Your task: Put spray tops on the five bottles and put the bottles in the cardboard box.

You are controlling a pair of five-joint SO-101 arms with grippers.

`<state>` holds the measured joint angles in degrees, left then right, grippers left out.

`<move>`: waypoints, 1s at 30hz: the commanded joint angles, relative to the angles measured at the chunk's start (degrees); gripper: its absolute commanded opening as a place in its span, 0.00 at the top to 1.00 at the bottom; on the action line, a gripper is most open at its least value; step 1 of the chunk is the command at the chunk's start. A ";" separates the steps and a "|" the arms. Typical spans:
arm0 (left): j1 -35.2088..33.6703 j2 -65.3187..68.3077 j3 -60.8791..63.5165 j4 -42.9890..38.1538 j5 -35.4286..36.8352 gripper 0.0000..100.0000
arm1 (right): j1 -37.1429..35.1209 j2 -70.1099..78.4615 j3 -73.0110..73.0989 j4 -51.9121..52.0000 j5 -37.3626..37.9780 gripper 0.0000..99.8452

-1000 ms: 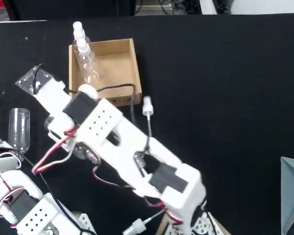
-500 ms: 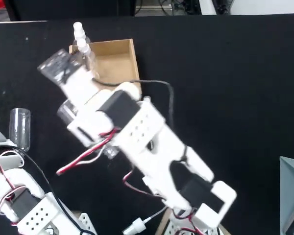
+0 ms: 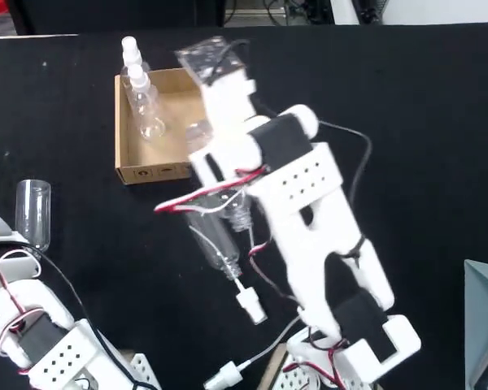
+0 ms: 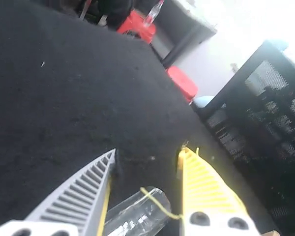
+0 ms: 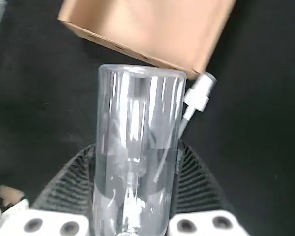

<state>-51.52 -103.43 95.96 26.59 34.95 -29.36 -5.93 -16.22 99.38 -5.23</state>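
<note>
My right gripper [image 5: 136,147] is shut on a clear bottle [image 5: 137,147], its flat base pointing toward the cardboard box [image 5: 147,29]. In the high view this bottle [image 3: 220,244] hangs tilted under the right arm, just off the box's near right corner, with its bare neck at the low end. The box [image 3: 134,158] holds two capped bottles [image 3: 146,106], one poking over the far wall [image 3: 132,53]. My left gripper [image 4: 147,155] holds nothing; another clear bottle [image 4: 137,216] lies beyond its grey and yellow fingers; that bottle [image 3: 31,215] sits at the table's left, neck end hidden.
One loose spray top [image 5: 199,93] lies beside the box's corner, another [image 3: 224,378] near the arm bases at the front edge. A grey object [image 3: 484,317] stands at the right edge. Black tabletop stretches right of the box.
The right arm has swung from the left of the table to the right and farther back, carrying its bottle to the box's near right corner. The left arm and the bottle near it have not moved.
</note>
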 commanded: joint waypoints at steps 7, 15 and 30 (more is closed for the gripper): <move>0.48 -0.79 1.54 1.76 0.00 0.82 | 11.16 -4.35 6.37 -0.18 -0.62 0.99; 0.40 -0.62 1.54 1.76 0.00 0.82 | 16.62 -3.91 6.73 -0.18 -0.70 0.99; 0.04 -0.79 1.54 2.99 0.00 0.82 | 21.63 -3.82 10.07 -3.08 -16.97 0.99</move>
<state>-51.52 -103.43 96.04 29.23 34.95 -9.85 -5.93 -7.52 98.95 -17.01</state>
